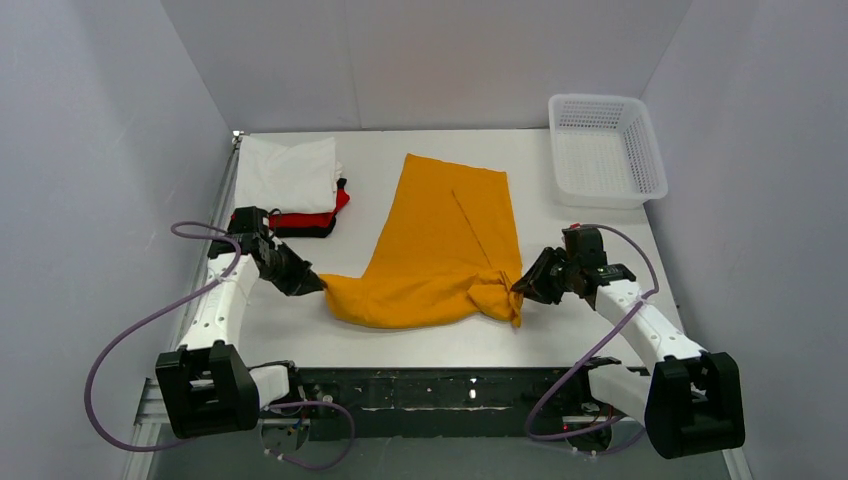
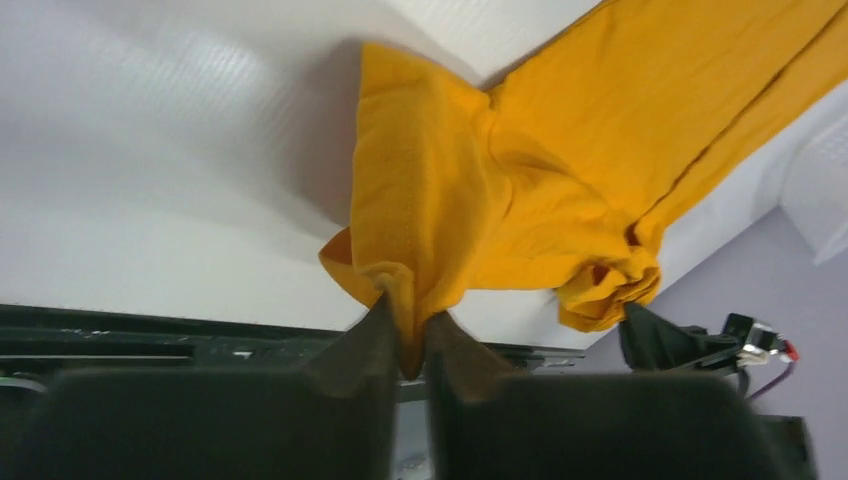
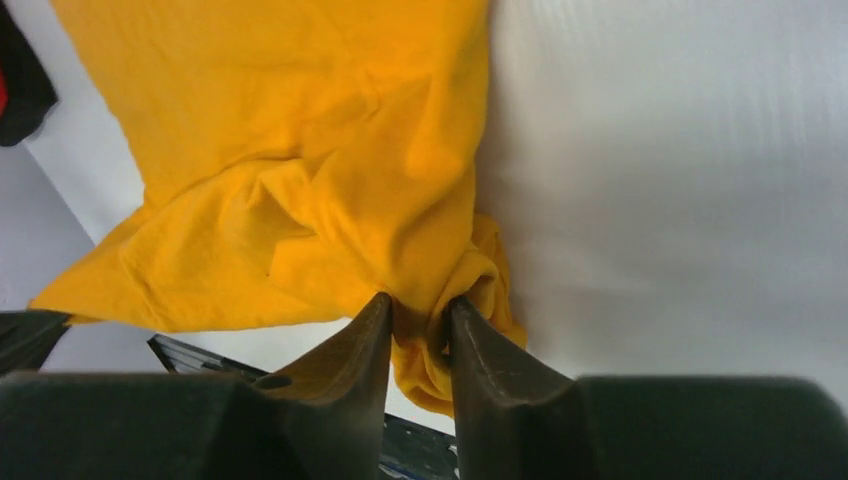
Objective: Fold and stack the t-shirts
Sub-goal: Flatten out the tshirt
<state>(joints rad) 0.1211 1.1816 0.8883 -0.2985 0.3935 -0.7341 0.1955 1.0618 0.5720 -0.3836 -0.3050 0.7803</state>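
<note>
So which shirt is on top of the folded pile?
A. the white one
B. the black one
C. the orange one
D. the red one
A: the white shirt lies on top, with the red shirt and the black shirt peeking out under it.

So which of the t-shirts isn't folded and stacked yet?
The mustard-orange t-shirt, spread loose in the middle. The white shirt, red shirt and black shirt lie folded in one pile at far left.
</note>
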